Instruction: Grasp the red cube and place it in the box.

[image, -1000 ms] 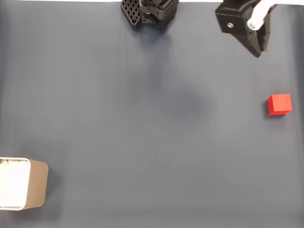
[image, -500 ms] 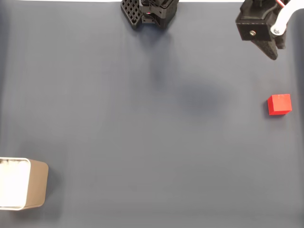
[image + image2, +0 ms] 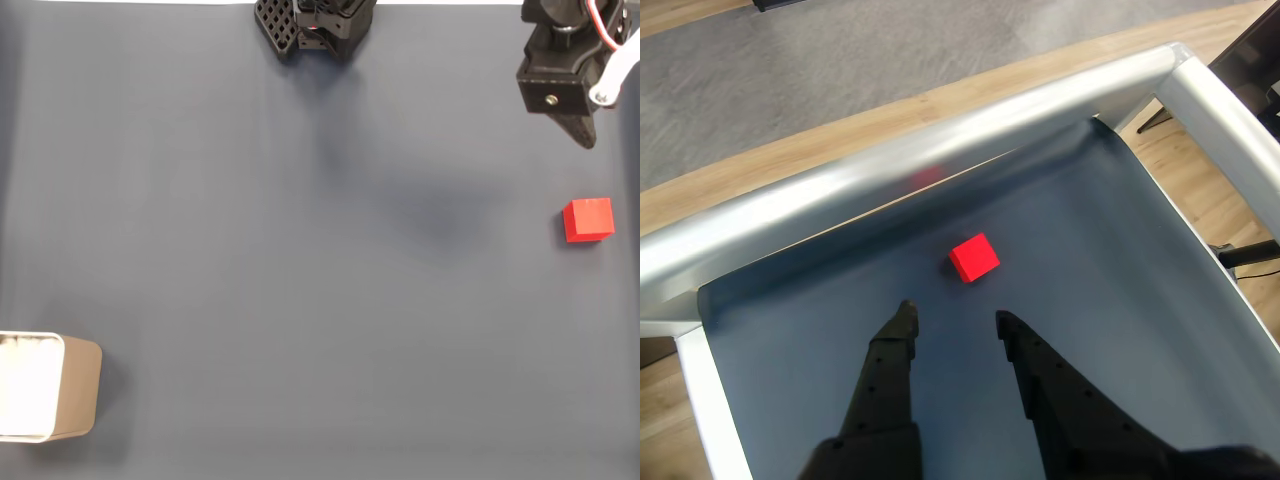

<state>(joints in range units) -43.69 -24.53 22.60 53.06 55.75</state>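
Wrist view: pincer (image 3: 955,322) parted and empty, aimed just short of cube (image 3: 974,258) on tabletop (image 3: 300,250) — likely lined up to straddle it — box (image 3: 48,386) well apart at far corner.

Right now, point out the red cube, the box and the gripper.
red cube (image 3: 588,220), fixed view, middle of its top face.
box (image 3: 82,389), fixed view, tan side wall.
gripper (image 3: 954,319), wrist view, midway between the tips of its two black fingers, which stand apart.

Matt red cube (image 3: 974,259), brushed-metal frame (image 3: 940,150)
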